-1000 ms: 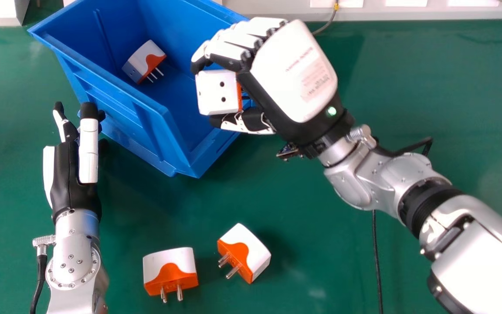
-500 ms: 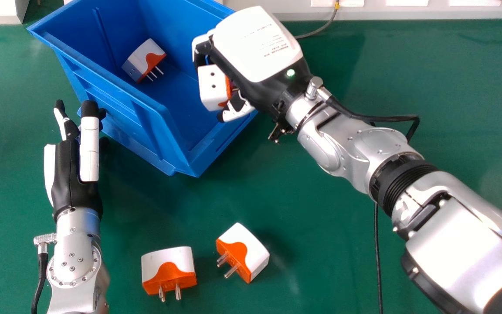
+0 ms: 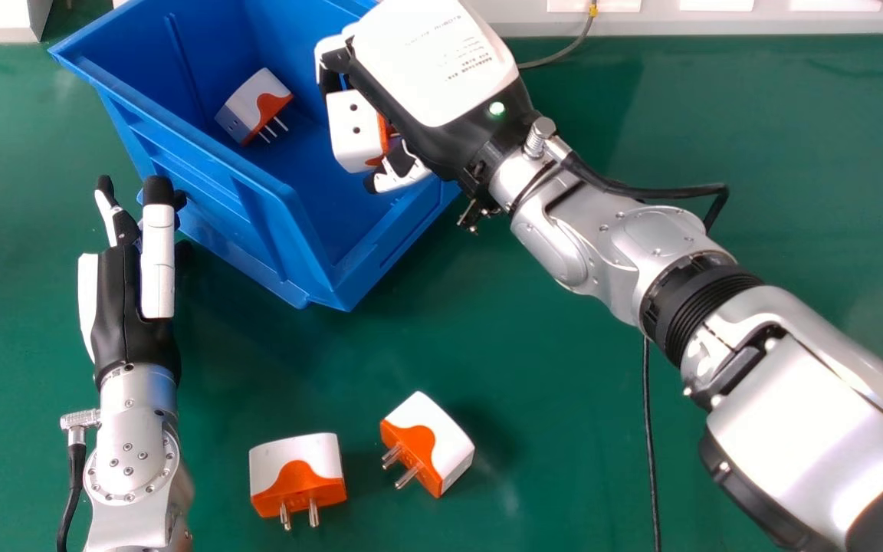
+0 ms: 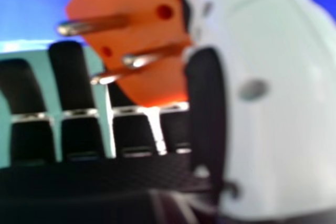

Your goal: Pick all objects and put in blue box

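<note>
Green table [image 3: 740,130], blue box [image 3: 211,203], a held plug [image 3: 353,130] above it

The table spans most of the frame, the box upper left; the right hand [image 3: 438,73], top centre, has fingers and thumb curled round that white-and-orange plug; the left hand [image 3: 118,307], at left, is open, fingers straight; a tilted plug [image 3: 242,103] lies inside the box; lower centre, a prongs-down plug [image 3: 296,468] and an angled plug [image 3: 434,445] rest apart on the table

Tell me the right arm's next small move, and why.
Probably lower the held adapter slightly before any release: the right robot hand has its fingers curled round it, apparently over the opening of the blue box, and another adapter lies inside.
</note>
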Tool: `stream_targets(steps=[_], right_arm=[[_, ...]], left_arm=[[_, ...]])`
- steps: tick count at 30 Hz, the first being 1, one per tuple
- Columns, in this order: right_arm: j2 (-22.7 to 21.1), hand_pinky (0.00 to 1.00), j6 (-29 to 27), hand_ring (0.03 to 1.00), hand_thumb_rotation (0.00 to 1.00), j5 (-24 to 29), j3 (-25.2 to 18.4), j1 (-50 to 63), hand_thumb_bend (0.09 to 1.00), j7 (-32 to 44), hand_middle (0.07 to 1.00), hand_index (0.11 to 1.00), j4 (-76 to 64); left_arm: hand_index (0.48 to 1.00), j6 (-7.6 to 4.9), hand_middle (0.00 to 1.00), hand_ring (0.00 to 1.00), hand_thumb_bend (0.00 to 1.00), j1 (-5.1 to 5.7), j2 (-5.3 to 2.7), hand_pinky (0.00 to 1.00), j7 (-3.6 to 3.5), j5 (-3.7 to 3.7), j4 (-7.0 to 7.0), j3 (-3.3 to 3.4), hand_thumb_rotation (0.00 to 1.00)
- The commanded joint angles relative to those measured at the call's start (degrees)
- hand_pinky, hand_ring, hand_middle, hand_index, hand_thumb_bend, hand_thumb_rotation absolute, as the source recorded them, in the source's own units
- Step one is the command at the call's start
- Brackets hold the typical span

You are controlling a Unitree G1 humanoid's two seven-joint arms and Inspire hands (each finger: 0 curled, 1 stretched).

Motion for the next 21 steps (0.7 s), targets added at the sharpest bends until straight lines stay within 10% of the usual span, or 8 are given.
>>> stream_targets(steps=[1, 8, 21], right_arm=[[0.40, 0.40, 3.54, 0.538, 0.00, 0.13, 0.25, -3.56, 0.539, 4.08, 0.591, 0.538, -1.03], [0.10, 0.74, 6.05, 0.849, 0.15, -0.55, 1.46, -3.08, 0.826, 2.70, 0.866, 0.843, -2.46], [-1.05, 0.98, 5.00, 0.990, 0.26, -0.52, 2.40, -2.15, 0.990, -1.18, 0.991, 0.990, -3.22]], left_arm=[[0.942, 0.14, 0.87, 0.91, 0.94, -0.63, 0.06, 0.86, -0.11, 0.23, 0.38, -0.24, 1.00], [0.943, 0.07, 0.87, 0.91, 0.94, -0.69, 0.08, 0.86, -0.15, 0.23, 0.62, -0.22, 1.00], [0.943, 0.12, 0.87, 0.91, 0.95, -0.48, -0.15, 0.86, 0.21, 0.42, 0.23, -0.36, 1.00]])
